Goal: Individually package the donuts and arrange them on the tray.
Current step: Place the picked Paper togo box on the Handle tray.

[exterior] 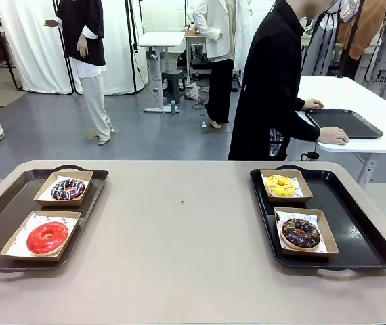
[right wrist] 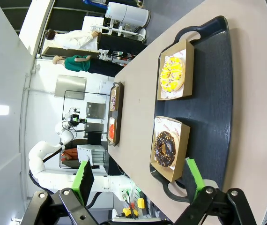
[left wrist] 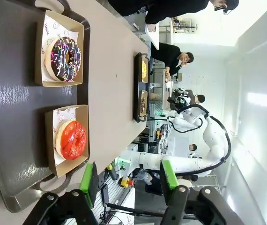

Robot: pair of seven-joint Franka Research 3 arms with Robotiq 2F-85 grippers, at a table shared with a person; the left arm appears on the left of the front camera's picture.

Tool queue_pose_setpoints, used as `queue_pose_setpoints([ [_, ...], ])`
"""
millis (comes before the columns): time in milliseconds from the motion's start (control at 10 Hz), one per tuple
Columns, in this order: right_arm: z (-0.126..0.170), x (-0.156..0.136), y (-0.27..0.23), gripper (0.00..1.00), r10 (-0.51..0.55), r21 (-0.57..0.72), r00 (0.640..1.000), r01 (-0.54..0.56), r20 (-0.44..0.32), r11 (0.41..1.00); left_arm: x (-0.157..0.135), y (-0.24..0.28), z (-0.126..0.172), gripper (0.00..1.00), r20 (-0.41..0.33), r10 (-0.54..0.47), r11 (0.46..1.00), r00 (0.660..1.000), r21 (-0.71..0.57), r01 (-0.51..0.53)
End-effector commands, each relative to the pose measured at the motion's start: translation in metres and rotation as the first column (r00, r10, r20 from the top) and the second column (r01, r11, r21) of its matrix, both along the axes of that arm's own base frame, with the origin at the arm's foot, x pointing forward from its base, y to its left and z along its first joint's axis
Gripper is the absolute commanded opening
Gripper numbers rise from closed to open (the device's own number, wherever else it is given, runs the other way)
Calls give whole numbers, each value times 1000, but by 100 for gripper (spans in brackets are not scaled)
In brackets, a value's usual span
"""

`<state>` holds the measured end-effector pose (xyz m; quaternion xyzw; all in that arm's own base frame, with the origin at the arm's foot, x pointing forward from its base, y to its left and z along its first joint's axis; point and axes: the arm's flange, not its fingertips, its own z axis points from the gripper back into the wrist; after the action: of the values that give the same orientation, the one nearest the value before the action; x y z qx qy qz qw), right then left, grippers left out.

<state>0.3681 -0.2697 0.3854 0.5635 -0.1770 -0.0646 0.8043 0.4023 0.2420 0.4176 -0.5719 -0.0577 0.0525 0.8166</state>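
The beige worktop [exterior: 179, 257] carries two dark plastic trays with handles, one at each side. The left tray [exterior: 3, 217] holds two paper-lined brown cardboard boxes: the far box [exterior: 44, 193] contains the dark ring donut with pink-white sprinkles [exterior: 68, 189], and the near box [exterior: 18, 249] contains the glossy red ring donut [exterior: 47, 237]. The right tray [exterior: 355, 223] holds two more boxes: the far box [exterior: 305, 191] contains the yellow sprinkled ring donut [exterior: 281, 185], and the near box [exterior: 328, 240] contains the chocolate ring donut with coloured sprinkles [exterior: 301, 233]. Each donut lies flat inside its own open box, and the boxes on each tray stand apart from one another. In its wrist view, the left tool [left wrist: 129, 176] hangs above the near end of the left tray, its green-padded fingers [left wrist: 87, 178] spread with nothing between them. The right tool [right wrist: 138, 178] hangs likewise above the near end of the right tray, fingers [right wrist: 194, 178] spread wide and empty. A person in black clothing [exterior: 267, 88] stands beyond the worktop, hands resting on a separate white table [exterior: 355, 101] beside a further dark tray [exterior: 345, 123].
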Motion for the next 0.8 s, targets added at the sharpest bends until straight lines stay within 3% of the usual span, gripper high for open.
queue_pose_setpoints([
  [0,2,0,1,100,-2,3,1000,2,-15,1000,-2,3,-1,70,21,-4,1000,1000,6,4],
  [700,2,0,1,100,-2,3,1000,2,-15,1000,-2,3,-1,70,21,-4,1000,1000,6,4],
])
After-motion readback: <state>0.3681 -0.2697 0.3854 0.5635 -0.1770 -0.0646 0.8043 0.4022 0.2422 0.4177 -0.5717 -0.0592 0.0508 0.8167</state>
